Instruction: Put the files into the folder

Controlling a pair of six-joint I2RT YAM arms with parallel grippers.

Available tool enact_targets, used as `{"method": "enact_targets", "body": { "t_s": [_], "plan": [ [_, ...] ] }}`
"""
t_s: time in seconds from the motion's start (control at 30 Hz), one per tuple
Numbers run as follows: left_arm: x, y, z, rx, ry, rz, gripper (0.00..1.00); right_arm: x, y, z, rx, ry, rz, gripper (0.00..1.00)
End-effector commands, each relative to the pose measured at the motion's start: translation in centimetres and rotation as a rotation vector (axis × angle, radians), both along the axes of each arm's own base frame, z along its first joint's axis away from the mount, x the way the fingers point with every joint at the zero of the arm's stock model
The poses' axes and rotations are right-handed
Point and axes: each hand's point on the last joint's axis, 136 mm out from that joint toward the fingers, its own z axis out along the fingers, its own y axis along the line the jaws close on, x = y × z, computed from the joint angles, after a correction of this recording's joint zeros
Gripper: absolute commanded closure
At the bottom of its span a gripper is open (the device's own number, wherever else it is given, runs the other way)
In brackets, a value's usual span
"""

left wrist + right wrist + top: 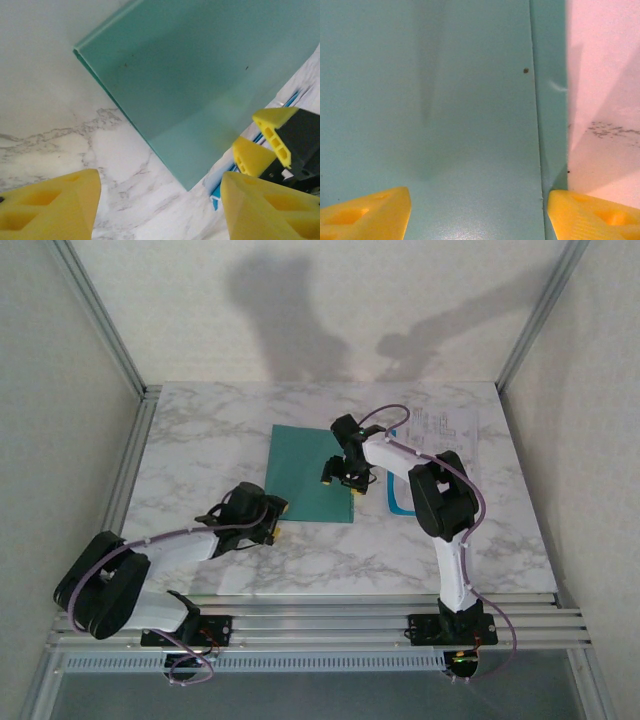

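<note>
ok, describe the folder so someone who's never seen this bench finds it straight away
Start at the white marble table; near its middle, just left of the white printed sheets, lies the folder. It's a flat rectangle lying closed, with the right end effector above its right edge. Its plain, solid teal-green cover sets it apart from the white, printed sheets beside it.

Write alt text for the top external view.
A teal folder lies flat on a marble table. The right gripper, open, is above its right edge, beside printed papers; the left gripper, open, sits near its lower-left corner.
</note>
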Motion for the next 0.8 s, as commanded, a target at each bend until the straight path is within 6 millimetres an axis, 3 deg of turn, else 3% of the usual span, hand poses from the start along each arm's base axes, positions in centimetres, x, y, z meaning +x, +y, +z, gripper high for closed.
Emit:
{"method": "enact_targets", "body": {
  "t_s": [0.0,0.27,0.57,0.77],
  "plan": [
    [1.6,-0.7,0.8,-0.054,-0.065,0.081,0.39,-2.9,-2.1,-3.6,-0.115,0.134,0.016,0.25],
    [2.6,-2.2,0.1,-0.066,-0.087,0.098,0.51,-3.2,-2.1,-3.6,-0.110,0.141,0.034,0.26],
    [1.7,-2.1,-1.0,0.004,-0.037,0.115,0.47,-3.2,-2.0,-3.4,-0.106,0.139,0.040,0.26],
    [2.7,-2.5,-1.1,-0.018,-0.082,0.120,0.54,-3.4,-2.1,-3.5,-0.103,0.143,0.040,0.26]
  ]
}}
